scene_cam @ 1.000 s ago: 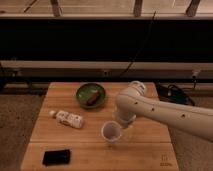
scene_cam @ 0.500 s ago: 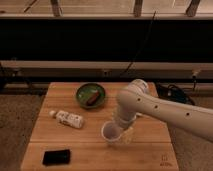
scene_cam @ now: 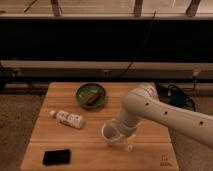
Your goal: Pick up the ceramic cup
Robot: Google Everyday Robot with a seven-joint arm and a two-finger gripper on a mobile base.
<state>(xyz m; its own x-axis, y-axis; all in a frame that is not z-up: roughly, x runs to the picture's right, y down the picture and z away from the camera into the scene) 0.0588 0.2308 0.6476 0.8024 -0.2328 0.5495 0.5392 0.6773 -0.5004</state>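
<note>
The cup [scene_cam: 109, 132] stands upright on the counter [scene_cam: 150, 150], a little near of the middle. Its long axis is vertical, the wide mouth points up and the narrow base is on the wood. It is to the right of the bottle [scene_cam: 69, 119] and nearer than the bowl [scene_cam: 91, 95], apart from both.

The arm [scene_cam: 165, 114] comes in from the right, bends, and goes down to the cup. The claw [scene_cam: 121, 142] is at the right and near side of the cup, very close to it or touching it. The claw is apart, not clamped on the cup.

The bottle lies on its side, with the cap toward the far left. The bowl is green and has a brown thing [scene_cam: 92, 98] inside. A flat black object [scene_cam: 56, 156] lies at the near left corner of the counter.

Compared with one second ago, the end of the arm is higher and closer around the cup. The cup is in the same place and still upright. The bottle, the bowl and the black object did not move.
</note>
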